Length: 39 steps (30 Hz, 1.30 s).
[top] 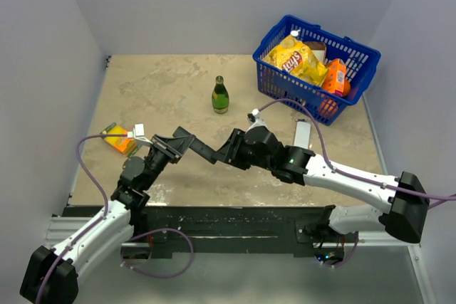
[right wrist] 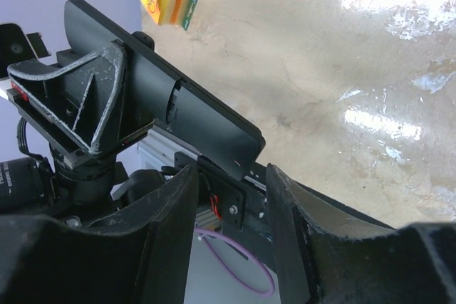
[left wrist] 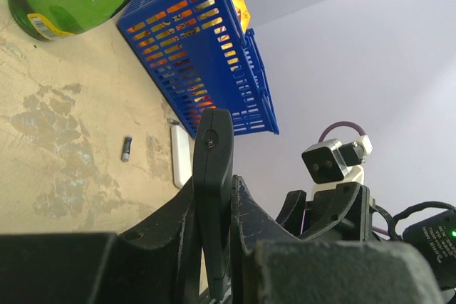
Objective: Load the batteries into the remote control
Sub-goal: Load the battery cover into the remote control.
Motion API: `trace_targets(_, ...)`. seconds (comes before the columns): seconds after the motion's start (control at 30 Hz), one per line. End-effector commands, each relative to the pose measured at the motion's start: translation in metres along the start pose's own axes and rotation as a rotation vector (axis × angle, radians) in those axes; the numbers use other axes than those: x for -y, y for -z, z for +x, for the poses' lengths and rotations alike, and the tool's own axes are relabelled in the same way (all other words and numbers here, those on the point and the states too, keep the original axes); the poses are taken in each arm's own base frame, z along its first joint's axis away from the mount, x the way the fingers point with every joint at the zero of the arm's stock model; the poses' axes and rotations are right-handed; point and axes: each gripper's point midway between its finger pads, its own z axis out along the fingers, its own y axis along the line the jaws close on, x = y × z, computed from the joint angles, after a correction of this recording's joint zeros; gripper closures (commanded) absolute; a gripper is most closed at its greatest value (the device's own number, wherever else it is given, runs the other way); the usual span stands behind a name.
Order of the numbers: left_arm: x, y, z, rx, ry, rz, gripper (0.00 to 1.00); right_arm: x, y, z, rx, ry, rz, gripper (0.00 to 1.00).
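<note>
The remote control (top: 196,144) is hanging above the table (top: 178,83) between the arms, with the left gripper (left wrist: 214,191) clamping it edge-on. The right gripper (right wrist: 230,170) is straddling its free end; I cannot tell if it is pinching. One of the batteries (left wrist: 126,149) is lying on the table. I'm aiming to hold the left clamp firm and work along the bar.

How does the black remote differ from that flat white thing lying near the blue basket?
The remote control is black; the white device is pale. The remote control is held up off the table, clamped in the left gripper, while the white device lies flat on the table beside the blue basket with no gripper on it. Both are slim, flat, elongated bars.
</note>
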Motion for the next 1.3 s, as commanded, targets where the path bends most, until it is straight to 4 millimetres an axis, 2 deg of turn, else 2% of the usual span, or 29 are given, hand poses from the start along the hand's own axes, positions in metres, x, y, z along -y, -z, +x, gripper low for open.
trace_targets(0.0, 0.024, 0.0, -0.01, 0.032, -0.031, 0.082, 1.0, -0.014, 0.004, -0.011, 0.046, -0.035, -0.008, 0.53)
trace_targets(0.57, 0.029, 0.002, -0.009, 0.034, -0.03, 0.103, 1.0, -0.022, -0.001, -0.012, 0.054, -0.044, -0.004, 0.54)
trace_targets(1.27, 0.033, 0.002, -0.008, 0.03, -0.051, 0.118, 1.0, -0.021, -0.01, -0.009, 0.043, -0.048, 0.011, 0.57)
